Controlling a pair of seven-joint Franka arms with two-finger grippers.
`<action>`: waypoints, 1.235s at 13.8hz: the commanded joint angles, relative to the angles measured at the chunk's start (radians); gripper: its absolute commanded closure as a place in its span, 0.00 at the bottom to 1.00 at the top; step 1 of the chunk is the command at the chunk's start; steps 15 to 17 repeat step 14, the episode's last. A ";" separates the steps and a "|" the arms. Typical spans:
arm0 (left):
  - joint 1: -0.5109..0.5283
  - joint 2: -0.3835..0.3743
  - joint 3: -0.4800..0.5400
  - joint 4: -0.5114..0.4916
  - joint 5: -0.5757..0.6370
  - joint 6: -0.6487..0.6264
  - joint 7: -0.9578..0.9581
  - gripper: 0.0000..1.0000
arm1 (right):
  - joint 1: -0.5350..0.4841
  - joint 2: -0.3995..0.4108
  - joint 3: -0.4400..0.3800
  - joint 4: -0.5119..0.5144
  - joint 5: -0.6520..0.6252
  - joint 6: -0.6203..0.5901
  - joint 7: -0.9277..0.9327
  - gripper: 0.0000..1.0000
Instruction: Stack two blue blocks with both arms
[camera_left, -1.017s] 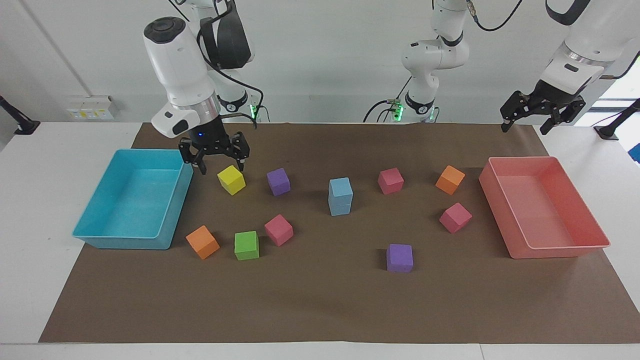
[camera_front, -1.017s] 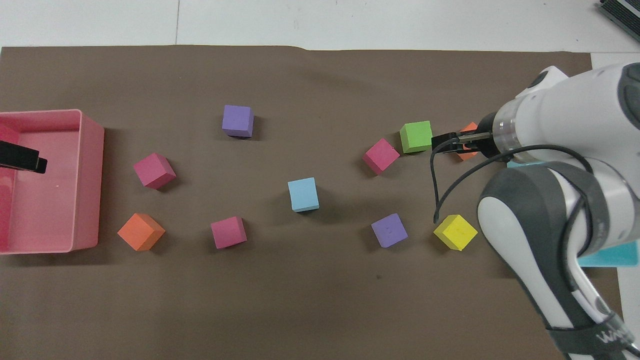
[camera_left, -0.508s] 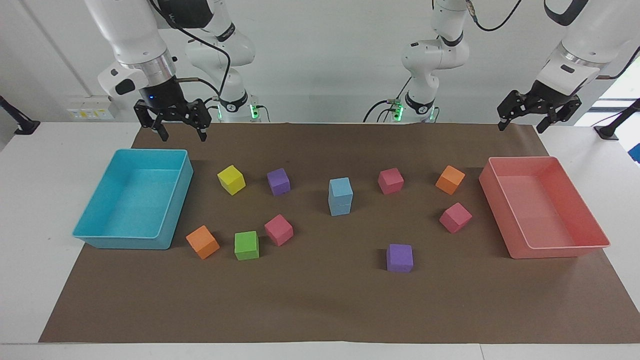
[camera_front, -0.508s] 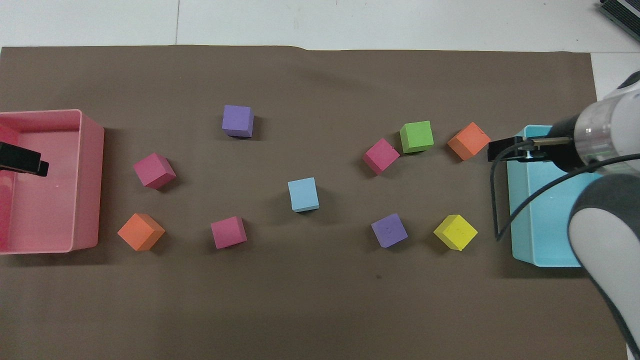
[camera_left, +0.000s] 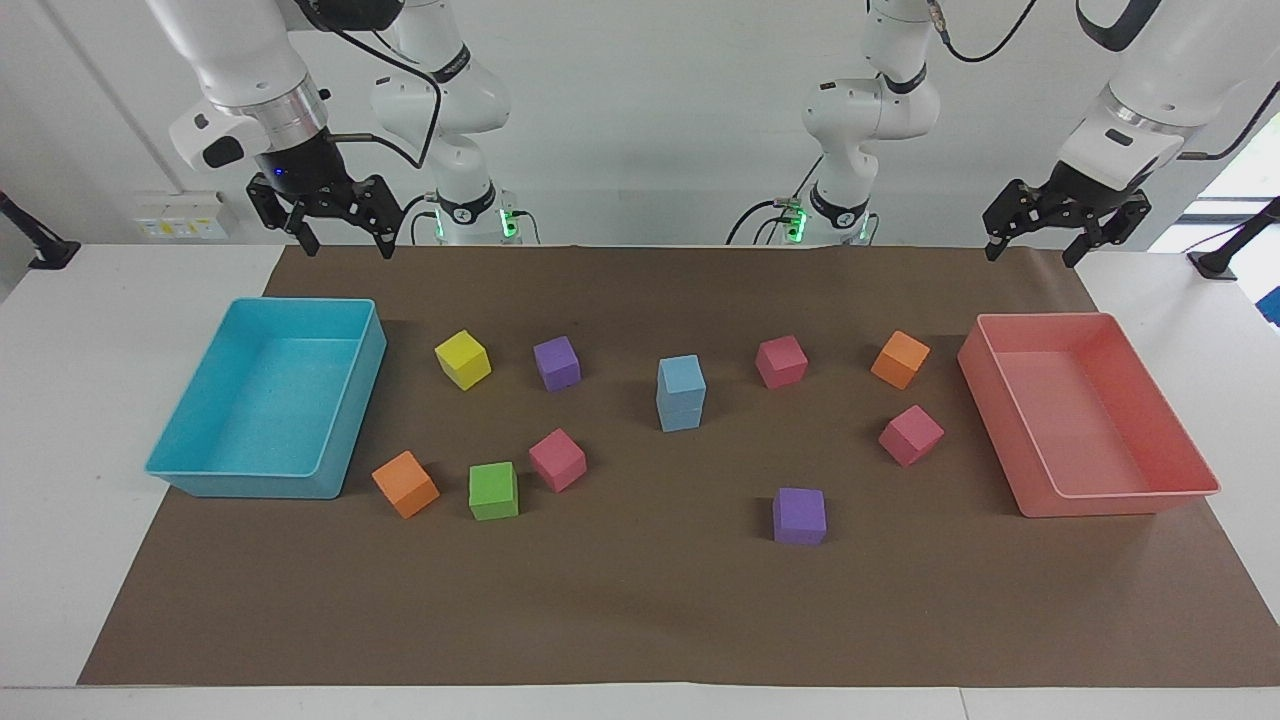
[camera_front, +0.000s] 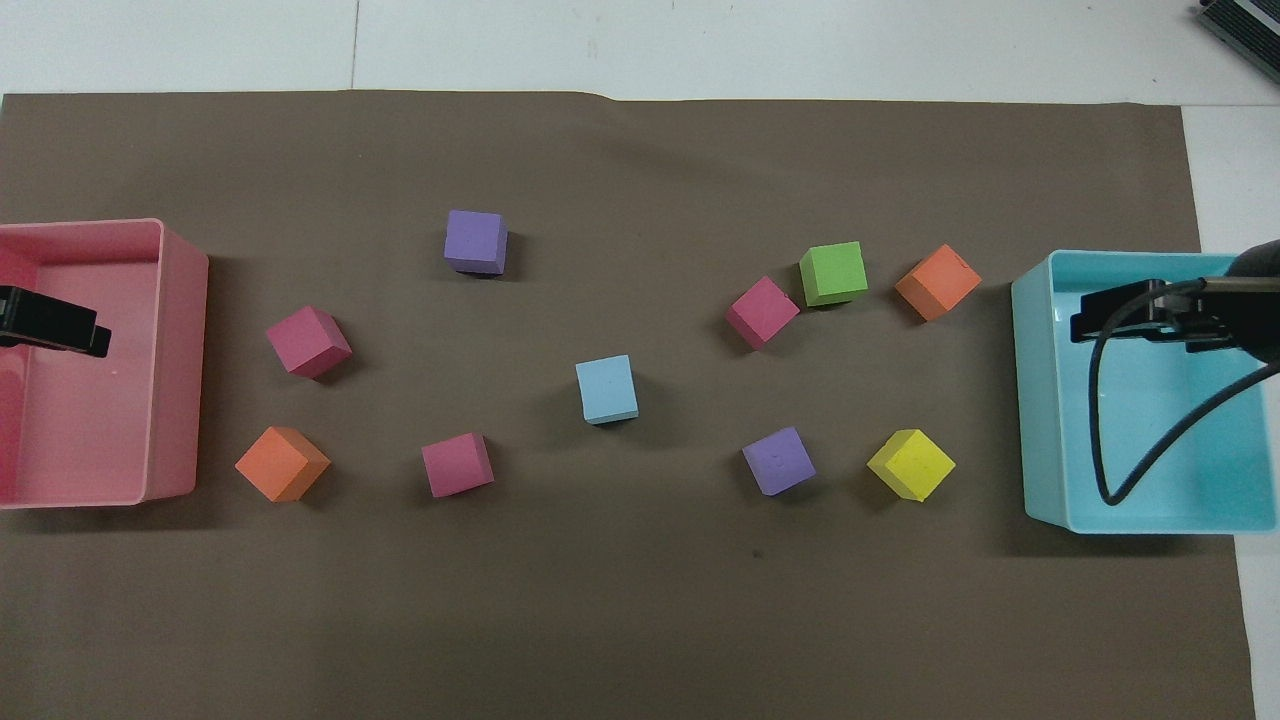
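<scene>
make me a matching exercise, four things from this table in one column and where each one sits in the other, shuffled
Things:
1. blue blocks
2. yellow cube
3. green cube
4. right gripper

Places:
A. beside the turquoise tray, nearer the robots than the green cube
B. raised above the turquoise tray's end of the table
C. stacked at mid-table
D. between an orange cube and a pink cube

Pairs: 1-C, 2-A, 3-D, 4-B

Both arms (camera_left: 860, 110) are built of rounded glossy white segments, with a silver metal ring seen above each wrist and black cables looped along the links. Each arm is ended by a black gripper of angular linked fingers, the right gripper (camera_left: 340, 245) and the left gripper (camera_left: 1035, 255). Small green lights are shown at the two bases.
</scene>
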 joint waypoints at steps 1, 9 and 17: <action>-0.032 0.000 0.030 0.013 -0.003 -0.014 -0.007 0.00 | -0.019 -0.025 0.014 -0.026 -0.009 -0.011 -0.010 0.00; -0.070 0.000 0.076 0.011 0.003 -0.020 -0.004 0.00 | -0.054 -0.030 0.015 -0.041 -0.041 -0.003 -0.093 0.00; -0.070 -0.008 0.076 0.001 0.003 -0.021 -0.004 0.00 | -0.071 -0.028 0.014 -0.038 -0.042 -0.012 -0.091 0.00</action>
